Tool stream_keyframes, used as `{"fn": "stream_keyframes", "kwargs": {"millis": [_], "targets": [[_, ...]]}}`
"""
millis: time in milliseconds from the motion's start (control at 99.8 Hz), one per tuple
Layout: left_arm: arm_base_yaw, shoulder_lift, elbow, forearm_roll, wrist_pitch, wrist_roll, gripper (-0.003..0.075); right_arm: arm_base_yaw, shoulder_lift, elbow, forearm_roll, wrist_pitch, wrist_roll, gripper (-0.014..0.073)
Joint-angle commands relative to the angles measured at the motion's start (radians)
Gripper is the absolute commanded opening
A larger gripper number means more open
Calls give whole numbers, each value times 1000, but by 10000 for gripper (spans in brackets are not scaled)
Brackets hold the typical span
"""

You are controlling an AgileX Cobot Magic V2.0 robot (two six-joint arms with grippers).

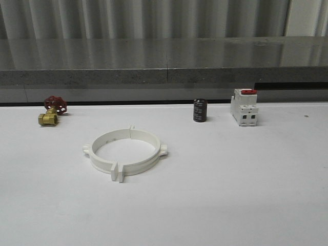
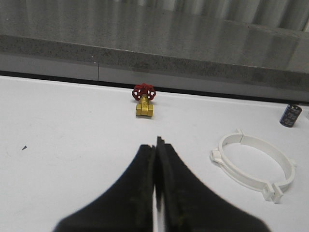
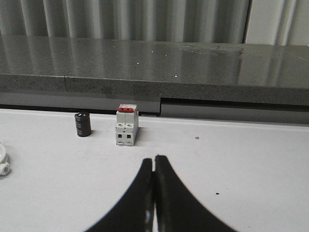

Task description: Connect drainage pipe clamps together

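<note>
The two white drainage pipe clamps (image 1: 125,151) lie on the table left of centre, set end to end as one wide ring, tabs meeting at front and back. The same ring (image 2: 254,165) lies off to one side in the left wrist view, well away from my left gripper (image 2: 155,144), which is shut with nothing in it. A small piece of a clamp lug (image 3: 4,163) sits at the edge of the right wrist view. My right gripper (image 3: 154,160) is shut and empty over bare table, short of the breaker.
A brass valve with a red handwheel (image 1: 52,110) sits at the back left. A black cylinder (image 1: 200,110) and a white breaker with a red switch (image 1: 244,107) stand at the back right. A grey ledge (image 1: 164,69) runs behind the white table (image 1: 230,195).
</note>
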Motion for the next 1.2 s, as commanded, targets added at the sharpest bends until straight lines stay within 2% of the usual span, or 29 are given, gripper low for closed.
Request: {"fn": "stream_keyframes", "kwargs": {"millis": [0,221,461,1193], "targets": [[-1,-34,14,-3,-95,17,-20,-5,-13,-19,-11,-85,0,-67],[1,-138,104,51,-178,17,-20,-5,-13,-19,-11,-85,0,-67],[59,-136,130,51,-258,17,-20,-5,-13,-19,-11,-85,0,-67],[68,-136,130,51,-262,17,-20,-5,-13,-19,-11,-85,0,-67]]}}
